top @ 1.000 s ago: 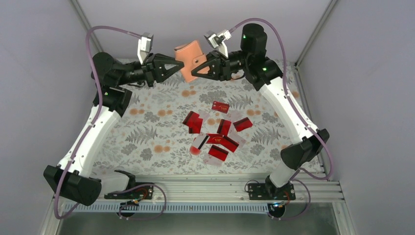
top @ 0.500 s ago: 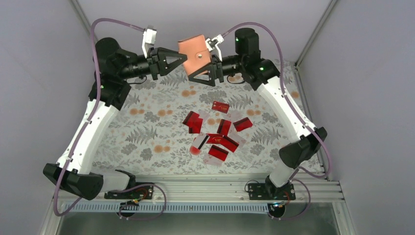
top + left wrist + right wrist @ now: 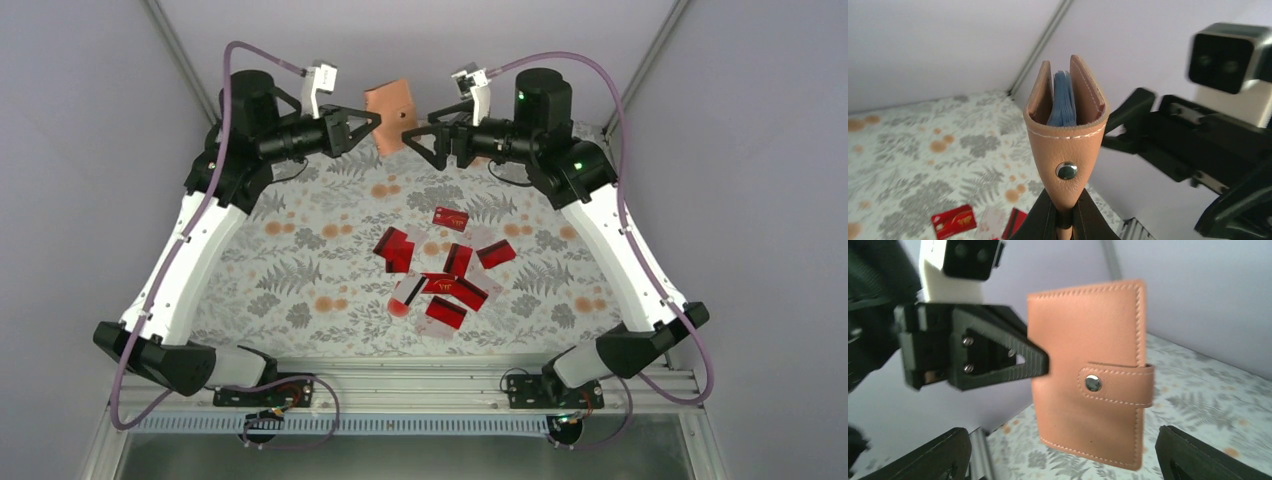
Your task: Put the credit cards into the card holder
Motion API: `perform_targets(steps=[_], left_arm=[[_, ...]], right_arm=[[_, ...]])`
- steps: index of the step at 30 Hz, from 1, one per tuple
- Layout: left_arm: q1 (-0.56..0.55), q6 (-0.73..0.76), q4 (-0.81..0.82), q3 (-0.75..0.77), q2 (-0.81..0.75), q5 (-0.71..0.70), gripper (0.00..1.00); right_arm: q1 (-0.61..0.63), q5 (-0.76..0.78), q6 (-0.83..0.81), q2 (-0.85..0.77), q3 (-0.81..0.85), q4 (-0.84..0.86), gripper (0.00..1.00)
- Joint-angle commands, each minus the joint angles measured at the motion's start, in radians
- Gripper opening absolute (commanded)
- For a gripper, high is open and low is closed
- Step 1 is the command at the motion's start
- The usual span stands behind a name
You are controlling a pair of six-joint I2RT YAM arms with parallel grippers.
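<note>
Over the far edge of the fern-printed table [image 3: 300, 260], the smooth tan stitched-leather folding card holder [image 3: 392, 115] hangs pinched in my left jaws alone. My right jaws, clamped on it a second ago, now gape just beside it. Glossy red rectangular credit cards [image 3: 440, 270] lie scattered mid-table.

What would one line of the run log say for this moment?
left gripper: shut on card holder, held aloft | right gripper: open beside it | credit cards: scattered on table
</note>
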Motion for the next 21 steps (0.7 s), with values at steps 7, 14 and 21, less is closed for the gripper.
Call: perform_targets(steps=[7,14,21], left_arm=[[-0.065,0.022,-0.165,0.075,0.049,-0.239,0.02],[-0.103,0.041,-0.183,0.096,0.055,-0.263,0.02],[-0.120,0.067,-0.196,0.093,0.056,-0.260,0.02]], right_arm=[[0.101,0.436,0.060,0.062,0.061,-0.115,0.73],[0.125,0.521,0.101,0.102,0.072,-0.105,0.57],[0.125,0.522,0.108,0.124,0.096,-0.093,0.48]])
